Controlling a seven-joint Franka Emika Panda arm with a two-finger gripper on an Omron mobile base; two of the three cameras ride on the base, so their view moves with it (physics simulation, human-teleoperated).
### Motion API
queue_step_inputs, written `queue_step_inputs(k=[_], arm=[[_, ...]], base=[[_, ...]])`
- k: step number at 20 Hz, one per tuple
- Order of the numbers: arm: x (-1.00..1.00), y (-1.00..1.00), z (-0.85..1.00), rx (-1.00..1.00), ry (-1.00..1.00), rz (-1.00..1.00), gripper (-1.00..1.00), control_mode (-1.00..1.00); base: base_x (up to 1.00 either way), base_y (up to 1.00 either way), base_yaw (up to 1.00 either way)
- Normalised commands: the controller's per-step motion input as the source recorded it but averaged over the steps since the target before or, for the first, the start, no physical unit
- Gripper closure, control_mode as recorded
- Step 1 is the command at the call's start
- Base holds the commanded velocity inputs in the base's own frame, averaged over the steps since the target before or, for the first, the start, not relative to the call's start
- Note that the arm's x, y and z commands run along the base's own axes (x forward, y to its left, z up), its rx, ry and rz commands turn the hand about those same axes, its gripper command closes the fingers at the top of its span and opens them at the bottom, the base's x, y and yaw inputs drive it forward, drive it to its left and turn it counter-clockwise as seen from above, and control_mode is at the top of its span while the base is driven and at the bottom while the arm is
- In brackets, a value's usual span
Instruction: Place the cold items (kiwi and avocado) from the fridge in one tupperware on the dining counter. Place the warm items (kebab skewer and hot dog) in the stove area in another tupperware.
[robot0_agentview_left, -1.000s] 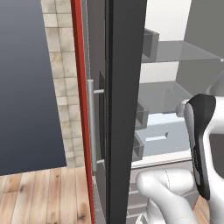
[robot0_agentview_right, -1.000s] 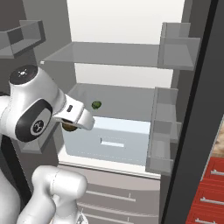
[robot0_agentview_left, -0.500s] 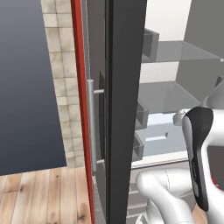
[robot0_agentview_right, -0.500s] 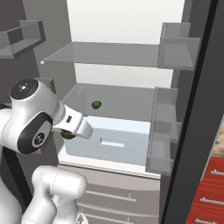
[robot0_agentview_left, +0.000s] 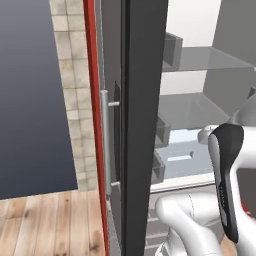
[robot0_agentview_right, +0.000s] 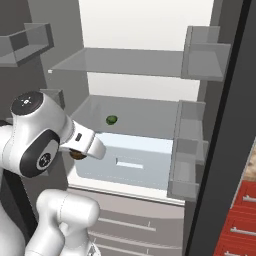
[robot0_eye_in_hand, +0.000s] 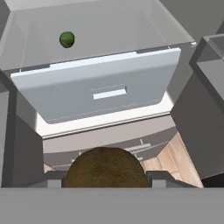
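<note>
My gripper (robot0_eye_in_hand: 106, 178) is shut on a brown fuzzy kiwi (robot0_eye_in_hand: 106, 168), which sits between the two dark fingertips at the bottom of the hand view. From the right base view the kiwi (robot0_agentview_right: 76, 155) peeks out under the white hand, in front of the fridge's left side. A green avocado (robot0_agentview_right: 111, 120) lies alone on the glass shelf inside the open fridge, well beyond the hand. In the hand view the avocado (robot0_eye_in_hand: 67, 39) is at the upper left, behind the drawer.
A pale drawer (robot0_agentview_right: 130, 162) with a slot handle sits under the avocado's shelf. Door bins (robot0_agentview_right: 192, 150) line the open door on the right. The dark left door (robot0_agentview_left: 142, 125) stands edge-on close to the arm. Red cabinet fronts (robot0_agentview_right: 240, 220) are at the lower right.
The hand has drawn back from the fridge shelf, down and to the left, with the kiwi still in it. The avocado has stayed in place.
</note>
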Motion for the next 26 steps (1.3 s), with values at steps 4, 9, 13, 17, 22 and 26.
queue_step_inputs(k=[4,9,13,17,22,26], arm=[[0.00,0.00,0.00,0.00,0.00,0.00,1.00,1.00],[0.00,0.00,0.00,0.00,0.00,0.00,1.00,1.00],[0.00,0.00,0.00,0.00,0.00,0.00,1.00,1.00],[0.00,0.00,0.00,0.00,0.00,0.00,1.00,1.00],[0.00,0.00,0.00,0.00,0.00,0.00,1.00,1.00],[0.00,0.00,0.00,0.00,0.00,0.00,1.00,1.00]], base=[[-0.46,-0.35,0.19],[-0.14,-0.17,0.40],[-0.28,-0.23,0.38],[-0.63,-0.13,0.35],[-0.75,-0.15,0.44],[-0.36,0.00,0.59]])
